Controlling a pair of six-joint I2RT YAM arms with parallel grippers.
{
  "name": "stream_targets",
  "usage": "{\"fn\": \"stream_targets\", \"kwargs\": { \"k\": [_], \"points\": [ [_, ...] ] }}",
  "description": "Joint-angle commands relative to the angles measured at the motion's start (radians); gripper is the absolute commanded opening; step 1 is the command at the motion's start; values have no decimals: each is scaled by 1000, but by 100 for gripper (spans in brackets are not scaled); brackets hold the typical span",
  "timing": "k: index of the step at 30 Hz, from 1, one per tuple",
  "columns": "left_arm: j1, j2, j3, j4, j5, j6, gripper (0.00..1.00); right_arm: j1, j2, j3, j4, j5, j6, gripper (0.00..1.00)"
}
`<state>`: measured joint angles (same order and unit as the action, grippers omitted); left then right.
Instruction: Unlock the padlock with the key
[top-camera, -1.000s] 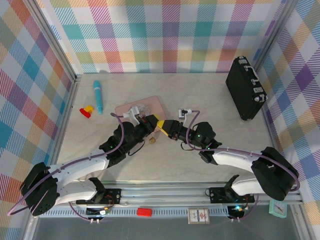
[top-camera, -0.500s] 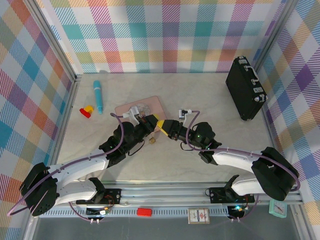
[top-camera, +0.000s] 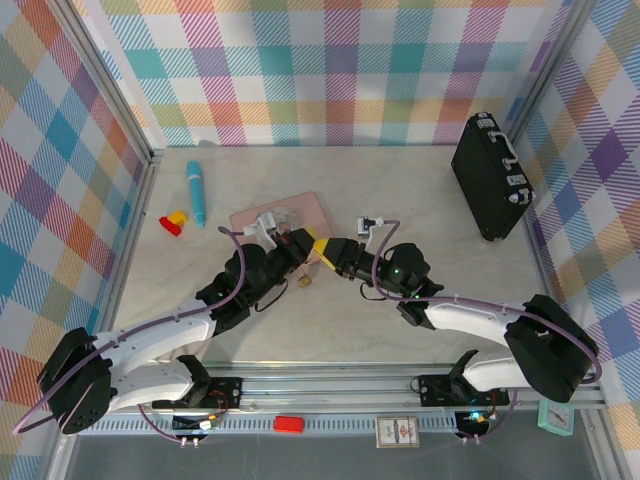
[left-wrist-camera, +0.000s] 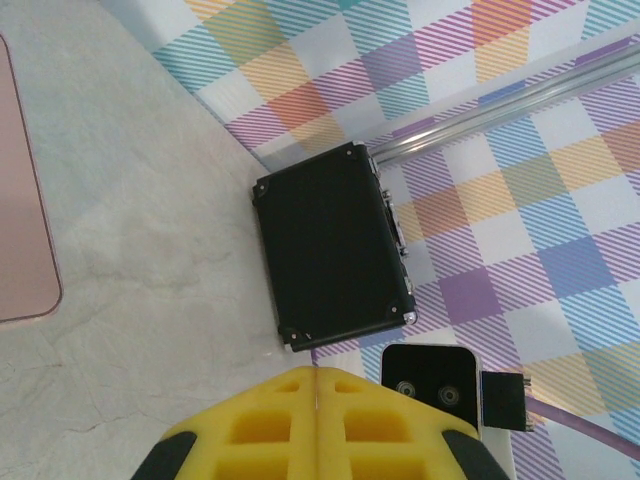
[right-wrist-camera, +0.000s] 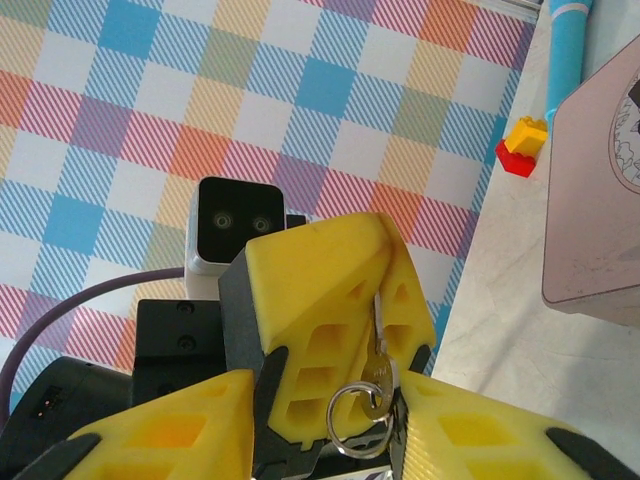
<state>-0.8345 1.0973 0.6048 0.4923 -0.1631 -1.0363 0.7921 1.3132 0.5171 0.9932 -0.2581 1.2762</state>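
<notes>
the left tool (left-wrist-camera: 315, 398) is pressed fully shut and pinches the key (right-wrist-camera: 376, 378) by its blade. the key's long axis runs across the left tool's fingers. its head and a small ring (right-wrist-camera: 345, 425) stick out from the side of the fingers, straight toward the right tool (right-wrist-camera: 330, 420). the right tool stands partly open, one yellow finger (right-wrist-camera: 170, 430) on each side of that ring. i cannot make out a firm hold on anything. seen from above, the two tools meet tip to tip over the middle of the tabletop (top-camera: 420, 190), just in front of the pink box (top-camera: 295, 210). the padlock (top-camera: 305, 281) lies loose on the tabletop just beside them, on the side toward the arm bases and almost under the left tool. neither tool holds it. the left arm looks slightly nearer to it, though that arm is busy with the key. my judgement is that the next move depends on the exposed key head sitting centred between the right tool's fingers.
</notes>
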Motion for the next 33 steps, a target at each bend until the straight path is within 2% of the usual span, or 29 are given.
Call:
{"fn": "stream_targets", "kwargs": {
  "k": [1, 5, 8, 10, 17, 33],
  "points": [
    [-11, -51, 9, 66, 26, -11, 0, -2, 28, 19, -76, 25, 5, 37],
    [-13, -54, 10, 70, 30, -11, 0, -4, 29, 16, -91, 34, 12, 37],
    [-14, -54, 10, 74, 31, -14, 0, -4, 28, 18, -108, 37, 12, 42],
    [-14, -54, 12, 75, 31, -15, 0, -4, 29, 20, -111, 37, 11, 43],
    [-14, -53, 12, 67, 28, -12, 0, -4, 27, 15, 2, 15, -4, 39],
    [-14, -52, 15, 38, 13, -11, 0, -4, -30, 21, -85, 21, -75, 9]
  ]
}}
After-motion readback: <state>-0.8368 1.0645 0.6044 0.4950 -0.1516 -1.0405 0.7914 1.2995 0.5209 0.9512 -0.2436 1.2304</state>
